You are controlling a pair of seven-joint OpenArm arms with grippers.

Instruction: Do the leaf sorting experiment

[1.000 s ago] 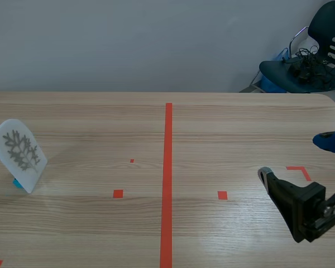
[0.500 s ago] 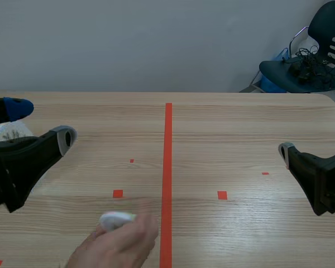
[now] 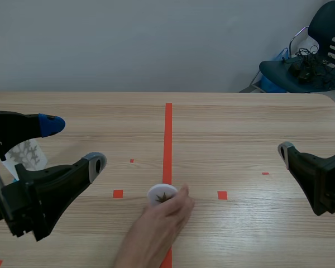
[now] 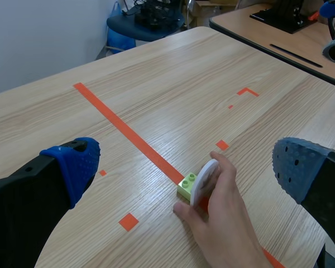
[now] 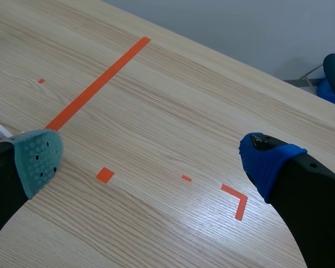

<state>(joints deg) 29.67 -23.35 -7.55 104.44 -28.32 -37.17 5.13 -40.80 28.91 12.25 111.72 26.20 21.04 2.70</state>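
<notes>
Now, in the scene view, we see the left robot hand (image 3: 73,143) spread wide and holding nothing, well to the left of the long tape line (image 3: 168,139). The right robot hand (image 3: 313,134) is just as wide and empty, well to that line's right. A person's hand (image 3: 156,229) lies across the line, its fingertips against a small white leaf disc (image 3: 162,195) that stands on the line. A larger leaf card (image 3: 28,154) stands far left of the line, partly hidden behind the left robot hand.

From the left wrist, we see the left robot hand (image 4: 187,164) gaping to either side of the line (image 4: 123,128). On the line, the leaf disc (image 4: 205,181) stands upright against a lime-green brick (image 4: 187,186), and the person's hand (image 4: 223,223) pinches the disc.

From the right wrist, the right robot hand (image 5: 153,159) is wide open over bare counter (image 5: 212,100). The line (image 5: 97,84) runs ahead of its grey-green padded finger.
</notes>
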